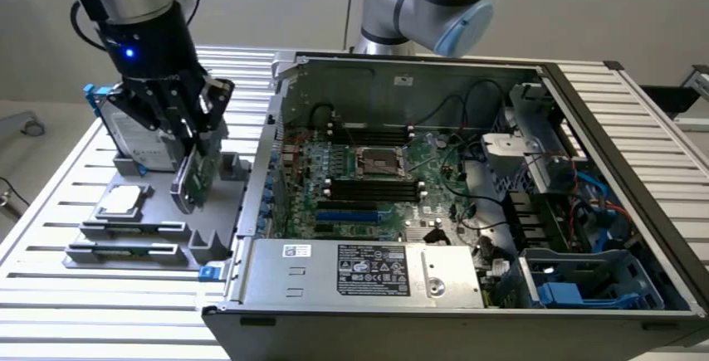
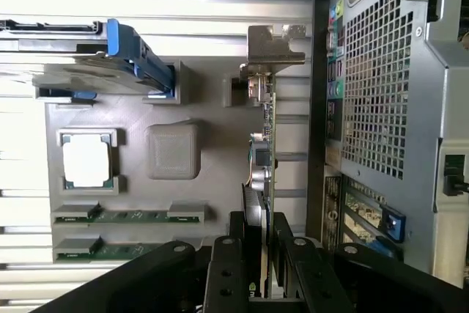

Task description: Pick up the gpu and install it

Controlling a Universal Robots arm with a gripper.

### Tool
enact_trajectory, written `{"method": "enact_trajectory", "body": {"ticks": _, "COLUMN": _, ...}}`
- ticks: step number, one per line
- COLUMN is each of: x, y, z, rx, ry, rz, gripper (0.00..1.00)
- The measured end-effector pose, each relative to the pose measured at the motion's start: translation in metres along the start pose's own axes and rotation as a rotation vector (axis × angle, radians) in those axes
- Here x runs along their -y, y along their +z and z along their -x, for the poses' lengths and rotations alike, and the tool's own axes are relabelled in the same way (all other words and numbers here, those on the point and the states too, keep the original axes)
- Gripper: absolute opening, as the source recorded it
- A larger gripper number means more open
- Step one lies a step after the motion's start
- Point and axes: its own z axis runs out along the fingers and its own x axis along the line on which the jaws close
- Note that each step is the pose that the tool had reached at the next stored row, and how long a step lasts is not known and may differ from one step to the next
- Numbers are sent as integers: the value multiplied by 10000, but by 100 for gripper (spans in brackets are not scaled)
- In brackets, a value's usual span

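Claw (image 1: 188, 147) clamps the gpu (image 1: 194, 180) by its upper edge, the card hanging tilted just above the grey tray (image 1: 155, 209) beside the open computer case (image 1: 466, 321), where that tilt could swing it against the case wall or loosen the grip.

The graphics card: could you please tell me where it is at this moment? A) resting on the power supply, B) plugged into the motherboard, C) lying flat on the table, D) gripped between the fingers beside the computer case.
D: the fingers press both faces of the graphics card at the grey tray, outside the computer case.
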Motion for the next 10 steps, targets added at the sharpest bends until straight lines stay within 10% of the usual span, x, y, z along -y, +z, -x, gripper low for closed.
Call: {"method": "enact_trajectory", "body": {"ticks": 10, "x": 6, "y": -453, "z": 72, "rx": -6, "ry": -1, "rz": 1, "gripper": 26}}
